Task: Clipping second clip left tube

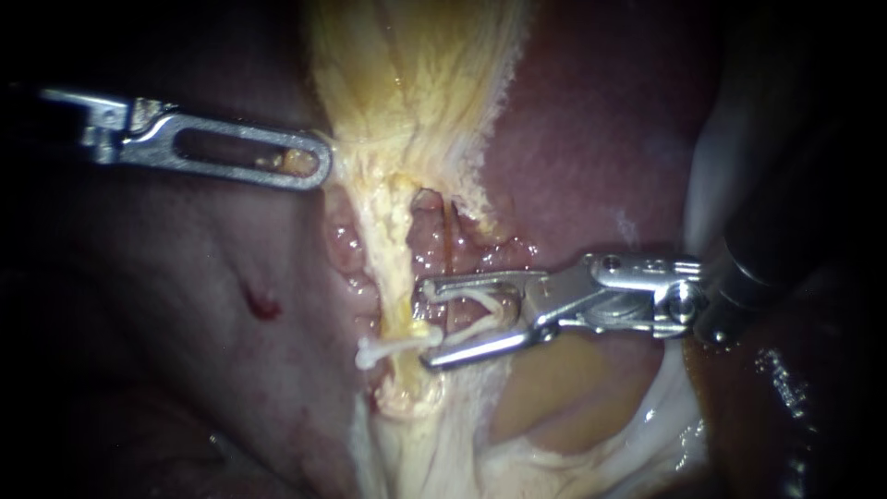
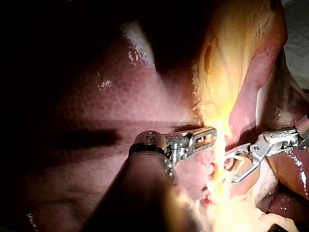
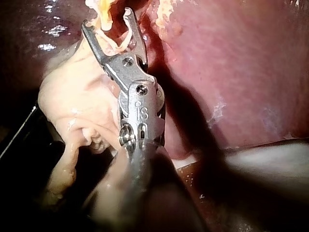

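Nearest: placed clip sits across left tube, low down. Just right of it, right instrument, jaws spread wide but gripping loaded clip, tips just short of tube, not around it. So step = lining up second clip, imo. Next move: slide left till tube sits deep between jaws, just beyond placed clip, then squeeze. Farther back, left instrument clamped on gallbladder edge. Liver behind.
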{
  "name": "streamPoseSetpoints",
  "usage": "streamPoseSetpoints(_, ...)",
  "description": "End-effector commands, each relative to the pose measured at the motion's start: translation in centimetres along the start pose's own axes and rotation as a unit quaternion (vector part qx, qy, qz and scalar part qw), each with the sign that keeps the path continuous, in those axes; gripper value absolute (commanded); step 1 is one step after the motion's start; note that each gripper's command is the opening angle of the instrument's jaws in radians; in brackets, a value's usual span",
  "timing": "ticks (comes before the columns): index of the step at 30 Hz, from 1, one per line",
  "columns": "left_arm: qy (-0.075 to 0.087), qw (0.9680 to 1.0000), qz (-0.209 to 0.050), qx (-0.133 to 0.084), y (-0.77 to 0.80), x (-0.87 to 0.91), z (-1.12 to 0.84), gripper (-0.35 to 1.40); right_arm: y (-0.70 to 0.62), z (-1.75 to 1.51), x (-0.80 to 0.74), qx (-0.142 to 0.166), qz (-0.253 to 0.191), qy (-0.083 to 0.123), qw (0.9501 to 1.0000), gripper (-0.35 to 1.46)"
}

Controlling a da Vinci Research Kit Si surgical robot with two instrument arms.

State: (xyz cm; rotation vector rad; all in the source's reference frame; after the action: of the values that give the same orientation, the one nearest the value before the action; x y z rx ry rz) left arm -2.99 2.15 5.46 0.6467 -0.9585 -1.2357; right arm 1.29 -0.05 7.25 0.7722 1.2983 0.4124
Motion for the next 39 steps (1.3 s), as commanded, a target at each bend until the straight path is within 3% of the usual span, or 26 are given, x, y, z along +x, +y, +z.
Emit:
streamPoseSetpoints(1, 0.0, 1.0, 0.0, 0.0, 0.0, 0.0, 0.0, -0.35, 0.01, -0.01, -0.01, 0.0, 0.0, -0.001, 1.0, 0.5)
streamPoseSetpoints(14, 0.0, 1.0, 0.0, 0.0, 0.0, 0.0, 0.0, -0.35, 0.08, 0.07, 0.0, 0.003, 0.008, 0.003, 1.0, 0.5)
streamPoseSetpoints(29, 0.0, 1.0, 0.0, 0.0, 0.0, 0.0, 0.0, -0.35, -0.14, 0.47, 0.13, 0.04, 0.015, 0.016, 0.9989, 0.5)
streamPoseSetpoints(39, 0.0, 1.0, 0.0, 0.0, 0.0, 0.01, 0.01, -0.35, -0.13, 0.77, 0.13, 0.053, 0.019, 0.02, 0.9982, 0.5)
